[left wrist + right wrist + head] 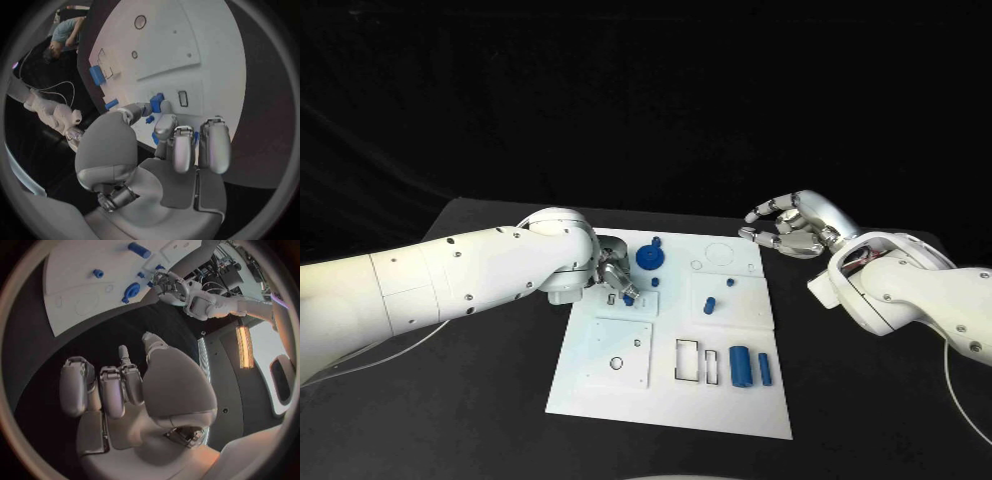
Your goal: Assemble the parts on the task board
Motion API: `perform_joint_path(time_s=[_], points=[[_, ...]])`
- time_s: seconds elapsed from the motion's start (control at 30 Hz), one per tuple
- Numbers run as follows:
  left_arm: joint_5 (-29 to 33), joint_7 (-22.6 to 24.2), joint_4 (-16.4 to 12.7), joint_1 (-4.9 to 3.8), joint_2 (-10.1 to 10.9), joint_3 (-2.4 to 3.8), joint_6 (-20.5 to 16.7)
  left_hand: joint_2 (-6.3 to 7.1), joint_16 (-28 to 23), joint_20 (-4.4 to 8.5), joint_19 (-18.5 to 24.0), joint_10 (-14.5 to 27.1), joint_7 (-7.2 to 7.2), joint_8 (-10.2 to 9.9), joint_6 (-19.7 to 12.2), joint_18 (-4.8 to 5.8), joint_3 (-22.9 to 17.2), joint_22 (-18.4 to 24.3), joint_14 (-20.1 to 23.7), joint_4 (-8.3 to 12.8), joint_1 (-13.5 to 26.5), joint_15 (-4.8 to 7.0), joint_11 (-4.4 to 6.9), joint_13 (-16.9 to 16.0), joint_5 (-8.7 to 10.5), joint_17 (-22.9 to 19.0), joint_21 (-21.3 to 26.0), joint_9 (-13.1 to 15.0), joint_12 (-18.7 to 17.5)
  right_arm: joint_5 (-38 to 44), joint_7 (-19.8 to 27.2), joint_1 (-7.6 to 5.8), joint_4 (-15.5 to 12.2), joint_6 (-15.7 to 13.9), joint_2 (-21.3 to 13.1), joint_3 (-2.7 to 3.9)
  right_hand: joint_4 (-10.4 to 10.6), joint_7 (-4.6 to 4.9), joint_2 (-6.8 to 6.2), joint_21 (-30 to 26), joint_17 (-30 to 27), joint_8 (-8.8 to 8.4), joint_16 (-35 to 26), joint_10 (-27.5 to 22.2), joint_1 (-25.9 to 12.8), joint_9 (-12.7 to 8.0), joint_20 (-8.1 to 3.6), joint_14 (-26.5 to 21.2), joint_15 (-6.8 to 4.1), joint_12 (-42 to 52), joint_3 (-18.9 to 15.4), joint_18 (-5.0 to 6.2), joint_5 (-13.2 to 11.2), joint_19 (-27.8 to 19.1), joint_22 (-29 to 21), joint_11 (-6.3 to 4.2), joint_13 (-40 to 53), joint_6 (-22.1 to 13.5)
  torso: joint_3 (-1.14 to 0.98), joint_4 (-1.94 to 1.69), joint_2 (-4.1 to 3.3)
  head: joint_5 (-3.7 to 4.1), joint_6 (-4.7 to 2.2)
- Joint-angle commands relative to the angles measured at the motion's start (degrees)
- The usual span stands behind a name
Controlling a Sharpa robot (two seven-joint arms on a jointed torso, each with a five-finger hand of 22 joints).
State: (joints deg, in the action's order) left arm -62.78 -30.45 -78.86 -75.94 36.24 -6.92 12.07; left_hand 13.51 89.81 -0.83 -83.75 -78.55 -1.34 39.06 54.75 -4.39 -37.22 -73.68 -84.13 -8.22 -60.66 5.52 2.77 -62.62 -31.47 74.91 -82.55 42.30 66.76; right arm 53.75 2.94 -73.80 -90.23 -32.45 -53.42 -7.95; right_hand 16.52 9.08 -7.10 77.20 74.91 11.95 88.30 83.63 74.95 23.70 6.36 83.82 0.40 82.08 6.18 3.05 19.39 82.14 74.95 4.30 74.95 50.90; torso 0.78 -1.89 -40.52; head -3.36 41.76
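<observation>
Left hand [615, 272] over task board [678, 400], right hand [790, 224] aside

No text, label, brand, number or sign can be read in any of the views. The white task board [675, 400] carries only outlined shapes and holes, with no lettering that can be made out, and the small blue parts [741, 365] on it are unmarked.
</observation>
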Motion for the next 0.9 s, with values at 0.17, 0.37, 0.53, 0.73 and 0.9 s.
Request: perform_joint_path(time_s=[0.17,0.37,0.53,0.73,0.9], points=[[0.3,0.3,-0.3,0.41,-0.3,-0.29,2.0,-0.44,0.2,0.45,-0.1,-0.5,0.39,-0.2,1.1,1.14,0.9,-0.2,-5.9,-0.3,0.0,0.47,0.16,-0.3,0.37,15.1,-0.1,0.0,0.6,0.7,-0.3,0.03,0.0,0.8,-0.1,0.0,0.0,-0.18,0.0,-0.2,8.7,0.25,-0.2,-0.1,-0.5,0.1,-0.29,4.8,-0.39,-0.1,-0.3,0.3,-0.3,0.1,5.7,-0.18,7.2,-0.4,0.07,-0.12,-0.01,0.1,0.02],[0.2,0.3,-0.4,0.41,-0.4,-0.29,2.1,-0.35,0.2,0.51,-0.2,-0.6,0.47,-0.3,1.4,1.15,1.7,-0.2,-5.9,-0.8,0.2,0.54,0.23,-0.5,0.46,15.1,-0.2,0.0,0.7,0.8,-0.3,0.03,0.0,0.8,0.0,0.0,0.0,-0.18,0.0,-0.2,8.7,0.25,-0.2,-0.1,-0.5,0.1,-0.29,4.8,-0.39,-0.1,-0.3,0.3,-0.3,0.1,5.7,-0.18,7.2,-0.4,-0.01,0.04,0.02,0.1,0.03],[0.2,0.3,-0.4,0.41,-0.4,-0.29,2.3,-0.25,0.2,0.56,-0.2,-0.7,0.53,-0.4,1.7,1.17,2.6,-0.3,-5.9,-1.4,0.4,0.6,0.29,-0.7,0.52,15.1,-0.2,-0.1,0.8,0.8,-0.3,0.04,0.0,0.8,0.0,0.0,0.0,-0.18,0.0,-0.2,8.7,0.25,-0.2,-0.1,-0.5,0.1,-0.29,4.8,-0.39,-0.1,-0.3,0.3,-0.3,0.1,5.7,-0.18,7.2,-0.4,-0.01,0.09,-0.01,0.06,0.09],[0.2,0.3,-0.4,0.41,-0.5,-0.29,2.6,-0.15,0.2,0.61,-0.3,-0.8,0.58,-0.5,1.9,1.2,3.5,-0.5,-5.9,-2.0,0.6,0.63,0.33,-1.0,0.6,15.1,-0.2,-0.1,1.0,0.8,-0.3,0.05,0.1,0.8,0.0,0.0,0.0,-0.19,0.02,-0.3,8.7,0.28,-0.2,-0.1,-0.6,0.1,-0.3,4.8,-0.4,-0.1,-0.3,0.32,-0.4,0.0,5.6,-0.18,7.2,-0.4,-0.07,-0.02,0.02,0.15,0.17],[0.2,0.2,-0.3,0.41,-0.5,-0.29,2.9,-0.15,0.2,0.64,-0.4,-0.9,0.6,-0.6,2.0,1.22,4.2,-0.6,-5.9,-2.6,0.8,0.66,0.35,-1.0,0.67,15.1,-0.3,-0.2,1.0,0.8,-0.3,0.05,0.1,0.7,0.0,0.0,0.0,-0.19,0.0,-0.3,8.6,0.3,-0.2,-0.1,-0.6,0.1,-0.3,4.7,-0.4,-0.2,-0.3,0.32,-0.5,0.0,5.6,-0.19,7.2,-0.4,-0.03,0.03,-0.06,0.16,0.02]])
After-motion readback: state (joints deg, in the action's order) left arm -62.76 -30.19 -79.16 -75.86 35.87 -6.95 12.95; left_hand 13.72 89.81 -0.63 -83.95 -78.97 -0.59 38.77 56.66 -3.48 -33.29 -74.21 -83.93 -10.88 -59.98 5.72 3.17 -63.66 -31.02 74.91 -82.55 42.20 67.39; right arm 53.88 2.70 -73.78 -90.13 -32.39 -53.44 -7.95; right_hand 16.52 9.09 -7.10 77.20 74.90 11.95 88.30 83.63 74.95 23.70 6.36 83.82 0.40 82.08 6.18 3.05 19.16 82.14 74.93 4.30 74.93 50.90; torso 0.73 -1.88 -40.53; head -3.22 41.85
